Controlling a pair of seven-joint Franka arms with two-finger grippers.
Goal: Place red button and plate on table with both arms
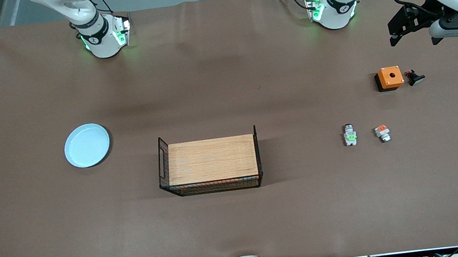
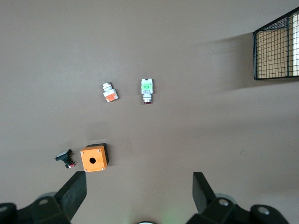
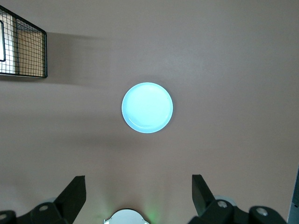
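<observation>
**Operator:** Toward the left arm's end of the table, what do you have to work with?

**Robot:** My left gripper (image 2: pixel 138 193) hangs high over that end, fingers spread wide, holding nothing. The button (image 1: pixel 350 134) lies flat on the table (image 1: pixel 240 230), green mark up. Just beside it, closer to the table's end edge, lies a like piece with an orange mark (image 1: pixel 382 133). An orange box (image 1: pixel 389 78) and a small black part (image 1: pixel 415 77) sit farther from the front camera.

**Operator:** And the right arm's end?

**Robot:** My right gripper (image 3: pixel 138 193) is spread too, empty, high over the plate (image 3: pixel 147 108). The plate rests flat, well apart from the wire tray (image 1: pixel 209 161) at the table's middle.

**Operator:** How should the approach be done?

**Robot:** My judgement: descend both grippers straight down before closing anything.
1. Left: centre on the green-marked piece only; the orange one is close enough to mistake or knock. Align the fingers across its narrow sides.
2. Right: the plate is too wide to span. Bring one finger inside the rim, one outside, and pinch the rim.

**Operator:** Risks?

**Robot:** A shallow rim may slip, and the small button may skid if one finger touches first.
</observation>
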